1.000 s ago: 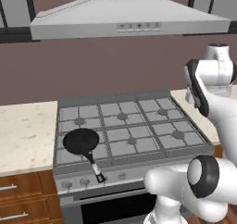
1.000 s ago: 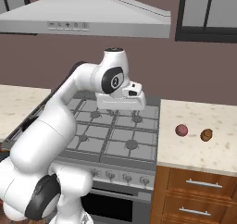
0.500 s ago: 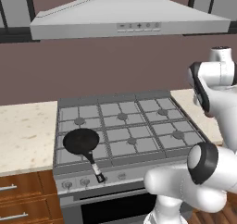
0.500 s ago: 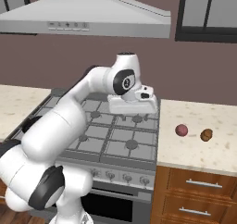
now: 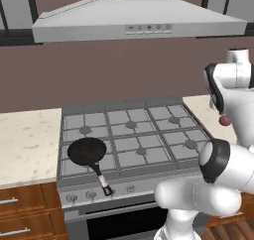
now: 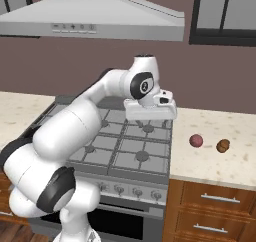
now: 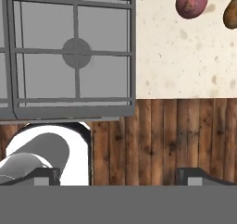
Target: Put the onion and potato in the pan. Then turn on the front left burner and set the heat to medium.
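The small round reddish-pink onion [image 6: 196,140] and the orange-brown oval potato [image 6: 223,145] lie just beside each other, apart, on the pale speckled stone tabletop [image 6: 220,161] right of the grey gas stove [image 6: 127,146]. The small black frying pan [image 5: 87,151] with its straight handle sits over the front left burner [image 5: 79,154]. The pincer [image 7: 118,174] hangs above the stove's right edge, fingers spread wide, holding nothing. In the hand view the onion lies at the upper right.

glossy white rounded arm segments, dark grey joint rings, boxy white wrist block
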Tool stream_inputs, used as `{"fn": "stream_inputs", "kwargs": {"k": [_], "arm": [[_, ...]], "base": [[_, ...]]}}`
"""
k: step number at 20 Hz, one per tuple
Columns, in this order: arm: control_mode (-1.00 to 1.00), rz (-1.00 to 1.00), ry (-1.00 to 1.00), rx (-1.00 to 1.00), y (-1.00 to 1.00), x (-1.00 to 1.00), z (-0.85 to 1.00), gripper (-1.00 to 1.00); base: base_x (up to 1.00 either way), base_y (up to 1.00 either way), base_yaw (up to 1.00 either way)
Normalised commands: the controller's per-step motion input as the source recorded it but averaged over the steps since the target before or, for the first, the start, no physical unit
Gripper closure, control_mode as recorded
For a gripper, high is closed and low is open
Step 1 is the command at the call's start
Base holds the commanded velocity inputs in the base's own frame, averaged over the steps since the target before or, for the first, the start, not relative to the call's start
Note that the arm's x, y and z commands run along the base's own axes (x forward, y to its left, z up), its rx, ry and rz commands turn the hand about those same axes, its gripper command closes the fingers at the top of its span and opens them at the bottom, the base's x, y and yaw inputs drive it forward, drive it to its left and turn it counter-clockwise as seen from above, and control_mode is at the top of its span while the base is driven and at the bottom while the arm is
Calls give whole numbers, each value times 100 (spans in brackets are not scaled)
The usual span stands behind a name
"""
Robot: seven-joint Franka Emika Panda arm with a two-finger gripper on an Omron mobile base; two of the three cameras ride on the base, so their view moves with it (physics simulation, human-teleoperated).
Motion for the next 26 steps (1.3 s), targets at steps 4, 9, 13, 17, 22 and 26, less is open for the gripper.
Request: {"fn": "stream_inputs", "kwargs": {"k": [4, 9, 13, 17, 22, 26], "arm": [[-100, -4, 0, 6, -17, 3, 0, -100], [-100, -9, -3, 12, 0, 22, 0, -100], [-100, -1, -13, 3, 0, 7, 0, -100], [-100, 0, -17, -2, 0, 18, 0, -100], [-100, 0, -17, -3, 0, 28, -1, -100], [-100, -5, -4, -2, 0, 28, -10, -100]], "base": [[0, 0, 0], [0, 0, 0], [0, 0, 0], [0, 0, 0], [0, 0, 0], [0, 0, 0]]}}
